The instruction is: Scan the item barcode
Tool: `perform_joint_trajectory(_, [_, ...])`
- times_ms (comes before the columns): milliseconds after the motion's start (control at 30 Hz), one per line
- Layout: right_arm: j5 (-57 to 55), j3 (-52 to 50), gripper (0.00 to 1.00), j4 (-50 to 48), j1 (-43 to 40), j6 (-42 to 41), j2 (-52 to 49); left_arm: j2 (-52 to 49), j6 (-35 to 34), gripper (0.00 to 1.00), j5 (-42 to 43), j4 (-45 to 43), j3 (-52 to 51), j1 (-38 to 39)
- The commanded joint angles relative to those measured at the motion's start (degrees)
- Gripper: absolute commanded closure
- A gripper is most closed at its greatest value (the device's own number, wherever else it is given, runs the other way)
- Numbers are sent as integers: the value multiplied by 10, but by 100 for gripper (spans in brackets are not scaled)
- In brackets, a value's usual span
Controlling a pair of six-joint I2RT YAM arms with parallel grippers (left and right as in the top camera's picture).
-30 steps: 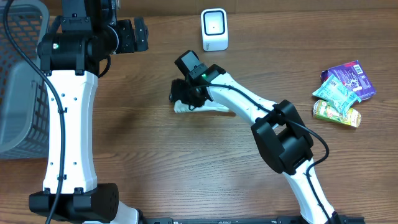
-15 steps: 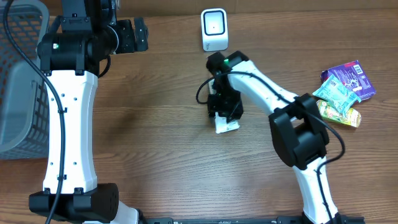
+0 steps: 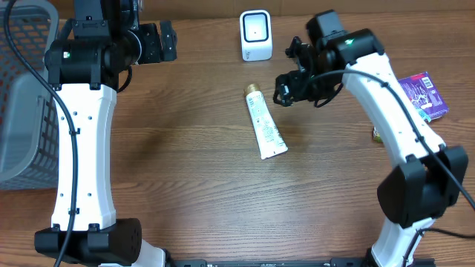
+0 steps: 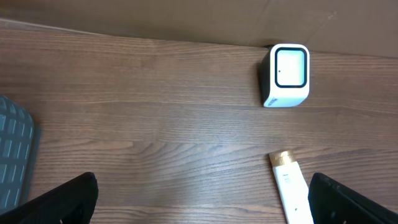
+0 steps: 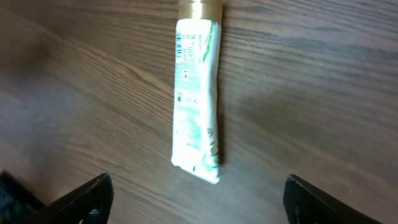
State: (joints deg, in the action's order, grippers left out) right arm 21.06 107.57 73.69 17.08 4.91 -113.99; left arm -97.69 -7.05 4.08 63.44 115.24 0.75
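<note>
Tube (image 3: 265, 130) lay flat on table (image 3: 185, 185), bare wood all round. Right gripper (image 3: 285, 89) hovered near cap end, fingers spread, empty. Left gripper (image 3: 168, 42) by far edge, spread wide, empty.

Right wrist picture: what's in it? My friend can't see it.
A white tube with a gold cap lies flat on a brown wooden table. The right gripper is open, a dark fingertip in each bottom corner, holding nothing.

The wooden desk (image 3: 185, 170) carries a white tube (image 3: 265, 124) with a gold cap, lying flat near its middle, cap toward the far edge. A white barcode scanner (image 3: 256, 34) stands by the far edge, apart from the tube. A purple snack packet (image 3: 424, 90) lies near the right edge, and a grey mesh basket (image 3: 18, 111) sits at the left edge.
</note>
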Motion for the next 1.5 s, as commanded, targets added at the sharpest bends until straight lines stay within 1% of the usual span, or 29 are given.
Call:
perform_joint_trajectory(0, [94,-7,13,-11,-19,106,-55,-5,10,0,0,0,8,0])
perform_joint_trajectory(67, [120,-7,13,-20,-24,106,-78,-5,10,0,0,0,8,0])
perform_joint_trajectory(167, [125,-7,13,-32,-25,107,-111,-5,10,0,0,0,8,0])
perform_joint_trajectory(333, [168,-7,16,-27,-21,151,-160,-5,10,0,0,1,8,0])
perform_joint_trajectory(533, [217,-8,21,-38,-20,151,-204,-5,10,0,0,2,8,0])
perform_joint_trajectory(700, [248,-10,28,-40,-6,150,-228,-5,10,0,0,2,8,0])
perform_joint_trajectory(867, [262,-36,28,-61,20,141,-231,-5,10,0,0,2,8,0])
perform_joint_trajectory(933, [261,-42,30,-69,29,113,-231,-5,10,0,0,2,8,0])
perform_joint_trajectory(1000, [259,-43,37,-74,32,79,-231,-5,10,0,0,2,8,0])
perform_joint_trajectory(1067, [259,-44,53,-88,33,33,-231,-5,10,0,0,2,8,0])
perform_joint_trajectory(1100, [260,-45,65,-95,33,15,-231,-5,10,0,0,2,8,0])
perform_joint_trajectory(1133, [259,-45,90,-115,33,-26,-231,-5,10,0,0,2,8,0])
perform_joint_trajectory(1167, [260,-45,96,-125,34,-46,-231,-5,10,0,0,2,8,0])
perform_joint_trajectory(1367, [257,-45,96,-176,35,-111,-231,-5,10,0,0,2,8,0])
perform_joint_trajectory(1467, [241,-44,96,-180,34,-112,-229,-5,10,0,0,2,8,0])
